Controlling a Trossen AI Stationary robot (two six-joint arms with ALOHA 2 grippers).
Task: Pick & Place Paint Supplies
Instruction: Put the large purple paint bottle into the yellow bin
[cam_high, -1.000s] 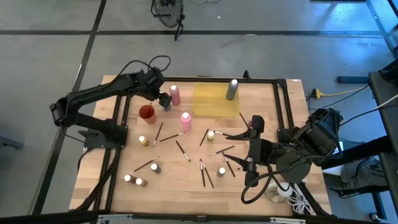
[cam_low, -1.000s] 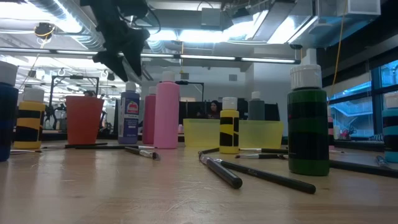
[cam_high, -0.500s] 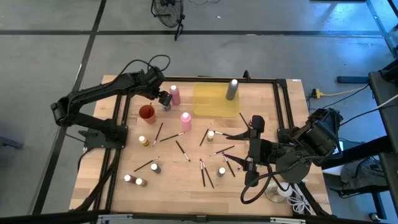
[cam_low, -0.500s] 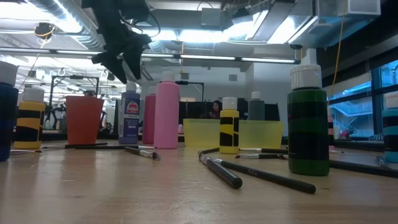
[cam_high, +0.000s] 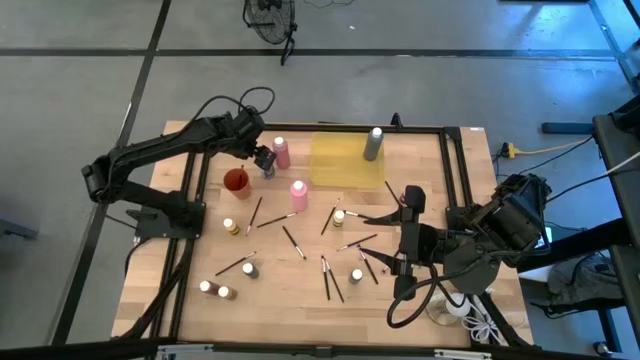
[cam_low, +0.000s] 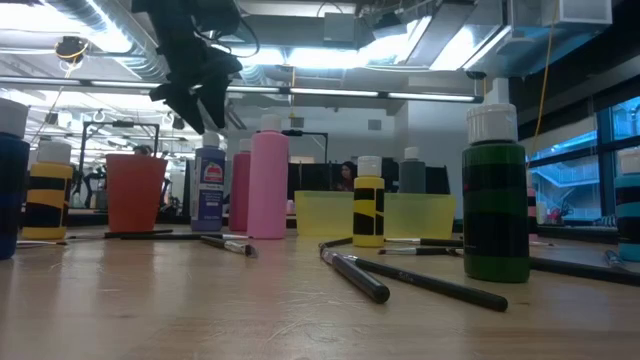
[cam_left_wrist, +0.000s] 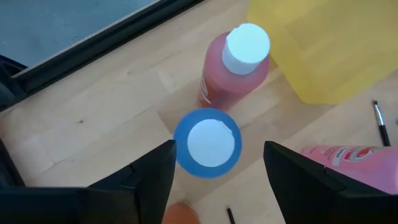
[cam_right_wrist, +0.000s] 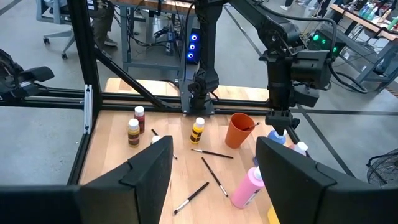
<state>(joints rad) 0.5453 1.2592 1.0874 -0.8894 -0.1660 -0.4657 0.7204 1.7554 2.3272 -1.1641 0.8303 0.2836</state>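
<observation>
Directly below the left gripper (cam_left_wrist: 214, 171), whose fingers stood apart and empty, a blue bottle (cam_left_wrist: 208, 143) stood upright near the table's far-left corner, beside a red bottle (cam_left_wrist: 236, 65). Likely light, rigid and smooth, it would best be pinched below its white cap. The right gripper (cam_high: 368, 220) waited open near the right edge.

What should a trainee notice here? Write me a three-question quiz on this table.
1. True or false: the left gripper is shut on the blue bottle.
2. What stands in the yellow tray? A grey bottle; B orange cup; C pink bottle.
3. Which gripper hangs over the scattered paintbrushes?
Key: 1 false, its jaws are open above the cap; 2 A; 3 the right gripper.
</observation>
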